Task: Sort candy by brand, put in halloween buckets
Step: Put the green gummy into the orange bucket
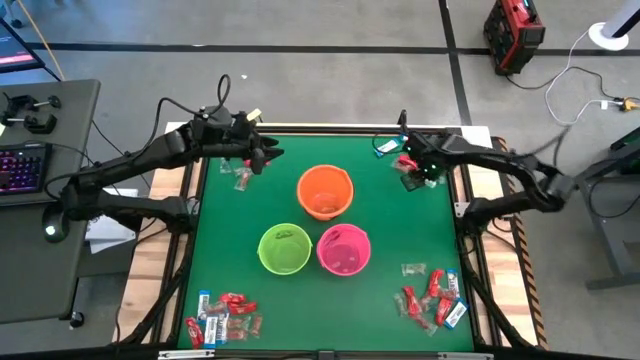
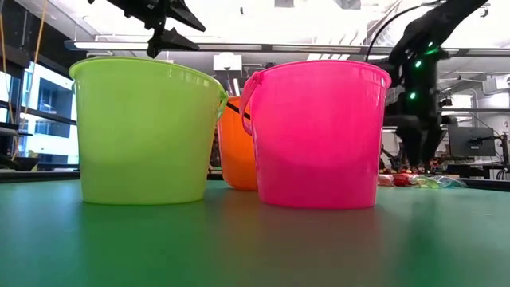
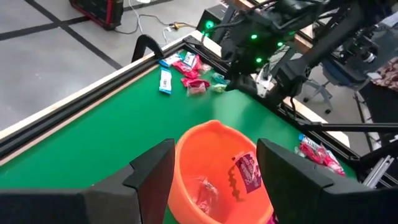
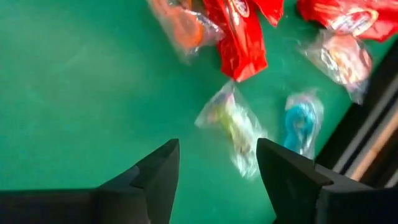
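Right gripper (image 4: pixel 214 165) hangs fingers spread, empty, over clear-wrapped candy (image 4: pixel 231 124) at the desk's (image 1: pixel 240 215) far-right corner; left gripper (image 3: pixel 214 174), fingers apart too, hovers beside the orange bucket (image 1: pixel 324 192)

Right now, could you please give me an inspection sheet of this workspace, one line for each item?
Surface: green table, wooden edges.
Job's things: orange bucket, green bucket, pink bucket grouped mid-table; candy piles at near-left corner, near-right corner, far-right corner.
Clutter: nothing seen.
Grippers: left gripper open, empty, beside the orange bucket; right gripper open over a clear-wrapped candy.
Cables: white cable on the floor.
Surroundings: keyboard on a side desk, red box on the floor.
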Action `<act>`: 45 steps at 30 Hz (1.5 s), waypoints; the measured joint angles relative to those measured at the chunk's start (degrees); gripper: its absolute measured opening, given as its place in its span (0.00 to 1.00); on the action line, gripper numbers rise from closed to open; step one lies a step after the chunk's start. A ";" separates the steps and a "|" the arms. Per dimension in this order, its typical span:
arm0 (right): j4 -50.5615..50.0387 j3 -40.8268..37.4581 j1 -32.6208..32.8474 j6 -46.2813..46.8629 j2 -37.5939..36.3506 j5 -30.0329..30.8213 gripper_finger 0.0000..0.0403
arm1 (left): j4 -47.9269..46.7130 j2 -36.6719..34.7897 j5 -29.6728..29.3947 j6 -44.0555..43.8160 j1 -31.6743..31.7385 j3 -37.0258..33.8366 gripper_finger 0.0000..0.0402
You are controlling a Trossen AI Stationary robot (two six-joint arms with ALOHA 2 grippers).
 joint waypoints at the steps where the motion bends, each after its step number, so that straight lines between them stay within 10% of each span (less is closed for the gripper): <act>1: 0.85 0.02 -0.33 -0.80 1.23 0.06 0.52 | -0.03 0.00 0.00 -0.09 0.00 0.00 0.54; 13: 3.37 0.23 -1.31 -5.76 11.93 3.51 0.50 | -0.01 0.00 -0.36 -1.77 0.00 0.00 0.54; 17: 2.36 0.41 -1.17 -6.31 12.87 2.71 0.34 | 0.04 0.00 -0.47 -3.14 0.00 0.02 0.54; 22: -4.50 0.19 0.46 -6.41 7.63 2.23 0.04 | 0.05 0.00 -0.47 -3.21 0.00 0.02 0.54; 28: -14.10 6.58 3.83 -2.50 -4.67 -0.67 0.06 | 0.06 0.00 -0.48 -2.90 0.00 0.02 0.54; 36: 18.02 10.03 12.19 10.50 -15.69 -20.13 0.03 | 0.04 0.04 -0.52 -1.70 0.00 0.02 0.54; 45: 48.87 9.94 26.97 14.36 -2.62 -20.61 0.03 | -0.18 0.04 -0.52 -1.66 -0.02 0.02 0.54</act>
